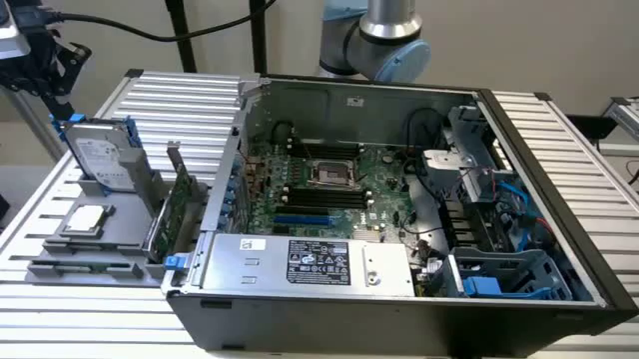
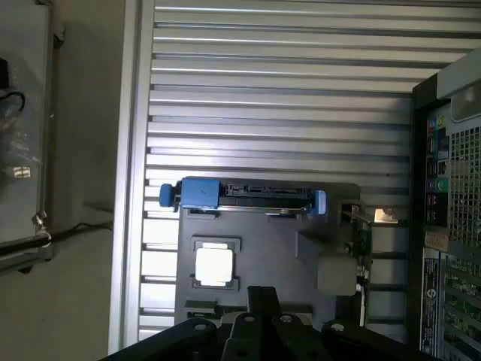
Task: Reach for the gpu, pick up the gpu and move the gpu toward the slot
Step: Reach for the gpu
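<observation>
Step in hand: reaching. Gripper [image 1: 52,88] hovering above hard drive [image 1: 100,153], well apart from gpu [image 1: 179,196]; released or clenched: cannot tell. Gpu standing upright on edge beside hard drive, on side facing computer case [image 1: 399,299]. Advisable: traversing off hard drive, aligning with card's thin edge, descending vertically. Wrist pointing straight down.
</observation>
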